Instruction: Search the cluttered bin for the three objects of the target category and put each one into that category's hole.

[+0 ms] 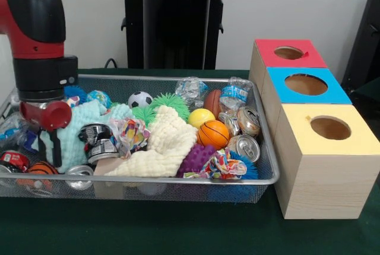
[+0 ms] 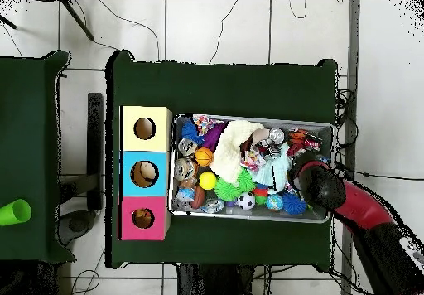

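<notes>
The wire mesh bin is full of clutter on the green table; it also shows in the overhead view. An orange, black-striped plush animal toy shows in both views. The red-topped box's hole is at the far end of the row of boxes to the right of the bin, and also shows in the overhead view. My gripper reaches down into the bin's left end, beside a mint cloth and a black can. In the overhead view the arm covers it.
A cream cloth, basketball, yellow ball, soccer ball, green hairy ball, purple spiky ball, cans and a bottle fill the bin. Blue and yellow boxes stand nearer.
</notes>
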{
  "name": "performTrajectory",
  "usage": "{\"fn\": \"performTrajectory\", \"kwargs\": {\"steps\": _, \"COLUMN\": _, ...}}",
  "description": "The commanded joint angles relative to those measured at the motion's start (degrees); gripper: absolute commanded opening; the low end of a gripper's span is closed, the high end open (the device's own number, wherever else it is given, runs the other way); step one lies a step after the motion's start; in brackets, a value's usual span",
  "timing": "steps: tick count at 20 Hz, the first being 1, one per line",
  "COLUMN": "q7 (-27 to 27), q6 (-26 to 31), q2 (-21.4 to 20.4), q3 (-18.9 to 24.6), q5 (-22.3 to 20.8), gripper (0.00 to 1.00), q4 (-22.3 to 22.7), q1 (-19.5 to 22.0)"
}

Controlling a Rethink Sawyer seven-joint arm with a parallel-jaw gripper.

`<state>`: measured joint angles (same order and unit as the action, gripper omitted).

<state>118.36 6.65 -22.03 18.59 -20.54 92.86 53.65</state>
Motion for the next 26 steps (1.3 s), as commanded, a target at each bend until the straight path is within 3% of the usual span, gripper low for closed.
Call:
{"fn": "performTrajectory", "kwargs": {"steps": 1, "q7": 1.1, "q6": 5.6, "q2": 3.7, "q3": 1.7, "q5": 1.0, "gripper": 1.0, "q4": -4.7, "q1": -2.3}}
{"fn": "performTrajectory", "kwargs": {"steps": 10, "q7": -0.7, "q6": 10.4, "q2": 3.2, "q3": 4.0, "q5": 2.9, "gripper": 1.0, "q4": -7.4, "q1": -1.1}}
{"fn": "performTrajectory", "kwargs": {"steps": 14, "q7": -1.5, "q6": 11.5, "q2": 2.3, "q3": 5.2, "q5": 3.0, "gripper": 1.0, "q4": -6.2, "q1": 0.4}}
{"fn": "performTrajectory", "kwargs": {"steps": 26, "q7": -1.1, "q6": 18.0, "q2": 0.7, "q3": 5.2, "q5": 5.6, "gripper": 1.0, "q4": -9.5, "q1": -1.1}}
